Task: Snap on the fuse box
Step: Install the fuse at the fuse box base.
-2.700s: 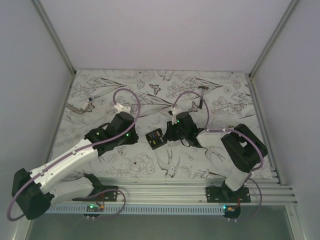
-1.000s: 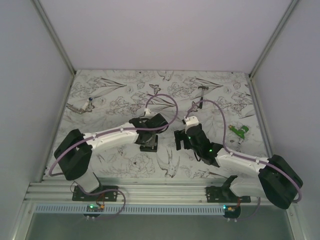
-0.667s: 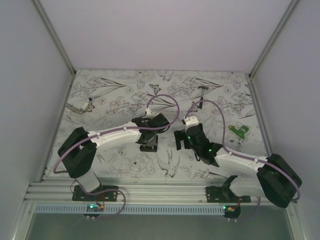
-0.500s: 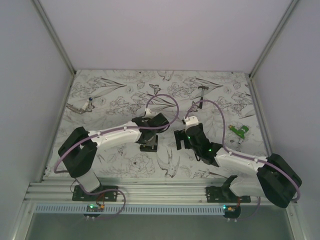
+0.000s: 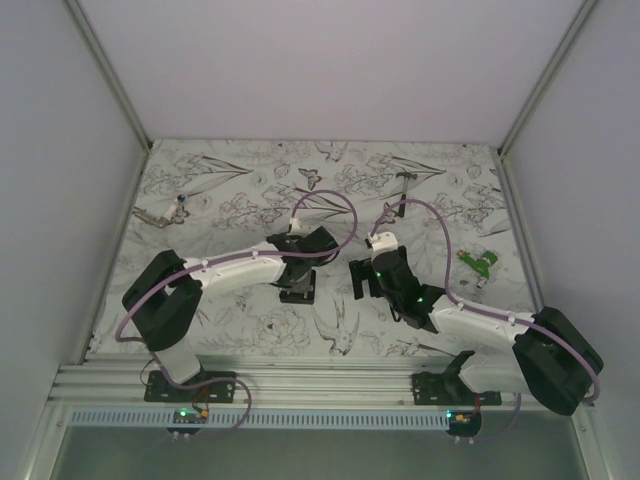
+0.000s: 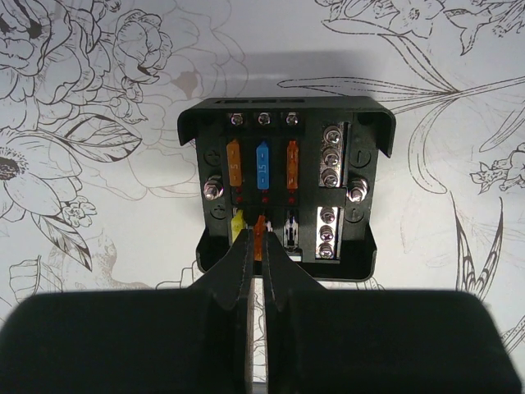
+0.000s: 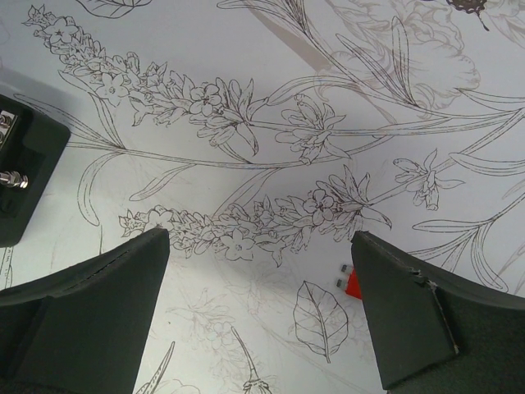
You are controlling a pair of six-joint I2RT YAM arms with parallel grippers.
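the bench (image 5: 250, 335) under me wears a cover printed with flowers and birds. my left arm (image 5: 225, 268) reaches in from the near left corner and my right arm (image 5: 470, 322) from the near right corner. both wrists sit about the middle of the bench.

the fuse box (image 6: 287, 176) lies flat there, a little left of centre, face up, right under my left gripper (image 6: 256, 246). those fingers are pressed together, their tips down on the near row of the box at an orange fuse (image 6: 261, 226). i cannot tell whether they pinch it. a yellow fuse (image 6: 237, 226) stands just beside it and a blue fuse (image 6: 262, 164) sits in the far row.

my right gripper (image 7: 256, 246) hangs just right of the box, fingers spread wide with nothing between them but the cover.

a green object (image 5: 478, 262) lies near the right edge. a small dark hammer (image 5: 404, 178) lies toward the far edge. a tiny red piece (image 7: 351, 284) lies by my right finger.
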